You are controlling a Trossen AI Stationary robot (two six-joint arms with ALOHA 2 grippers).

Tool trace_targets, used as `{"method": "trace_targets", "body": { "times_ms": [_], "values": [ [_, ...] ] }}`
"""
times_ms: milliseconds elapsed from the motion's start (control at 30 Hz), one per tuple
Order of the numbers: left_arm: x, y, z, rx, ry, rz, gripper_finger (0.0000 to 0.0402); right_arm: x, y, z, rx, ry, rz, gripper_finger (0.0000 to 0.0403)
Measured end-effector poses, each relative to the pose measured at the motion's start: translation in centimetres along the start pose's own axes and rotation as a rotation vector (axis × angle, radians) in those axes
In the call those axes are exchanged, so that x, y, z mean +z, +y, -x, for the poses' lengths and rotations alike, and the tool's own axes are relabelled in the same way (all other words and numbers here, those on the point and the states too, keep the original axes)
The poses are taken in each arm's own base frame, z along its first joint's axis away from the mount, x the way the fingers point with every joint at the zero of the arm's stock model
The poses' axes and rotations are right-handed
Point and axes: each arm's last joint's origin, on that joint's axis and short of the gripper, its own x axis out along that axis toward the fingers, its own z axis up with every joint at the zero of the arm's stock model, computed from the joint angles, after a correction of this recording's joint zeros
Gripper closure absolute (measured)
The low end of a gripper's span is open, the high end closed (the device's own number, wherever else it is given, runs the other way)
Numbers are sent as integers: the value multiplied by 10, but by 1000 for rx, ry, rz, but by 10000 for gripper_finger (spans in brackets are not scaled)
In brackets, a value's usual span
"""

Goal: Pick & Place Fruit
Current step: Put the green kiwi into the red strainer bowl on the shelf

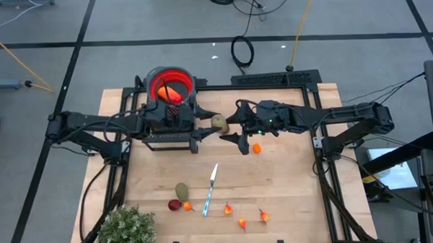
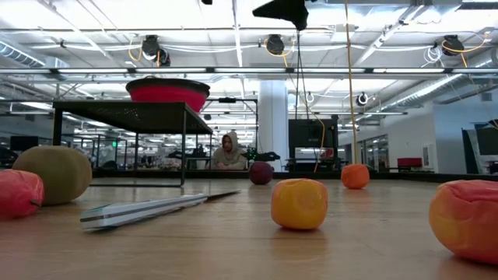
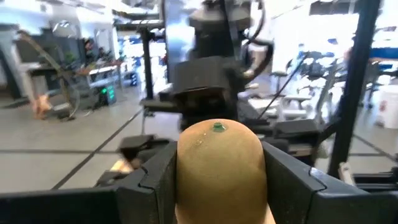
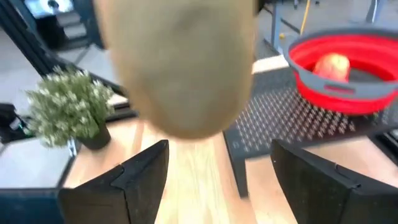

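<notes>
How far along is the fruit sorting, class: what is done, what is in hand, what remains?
Done: at least one fruit already lies in the red bowl on the rack. In hand: the left gripper clamps an olive-brown fruit in mid-air, while the right gripper stands open just beside it. Left: an orange ball near the right gripper, plus an olive oval, a dark-red ball and small orange bits around the knife.
</notes>
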Motion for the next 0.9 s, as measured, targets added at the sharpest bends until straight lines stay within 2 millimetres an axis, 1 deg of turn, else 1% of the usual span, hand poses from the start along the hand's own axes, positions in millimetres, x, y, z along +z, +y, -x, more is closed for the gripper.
{"method": "trace_targets", "body": {
  "times_ms": [100,167,300,467,767,800,900],
  "values": [
    [4,5,3,37,-21,10,218,-7,-1,0,-14,75,3,138],
    [8,10,8,52,-26,53,218,-12,-2,1,-24,118,7,148],
    [14,18,12,81,-57,163,218,-17,-4,2,-44,178,15,182],
    [22,29,21,114,-83,338,218,-21,-7,3,-120,214,85,250],
    [21,47,35,191,-48,693,218,-26,-11,4,-215,270,227,391],
    [20,49,36,200,-42,724,218,-27,-11,5,-225,278,243,396],
    [16,53,38,213,-4,806,218,-30,-14,7,-300,316,281,393]
  ]
}}
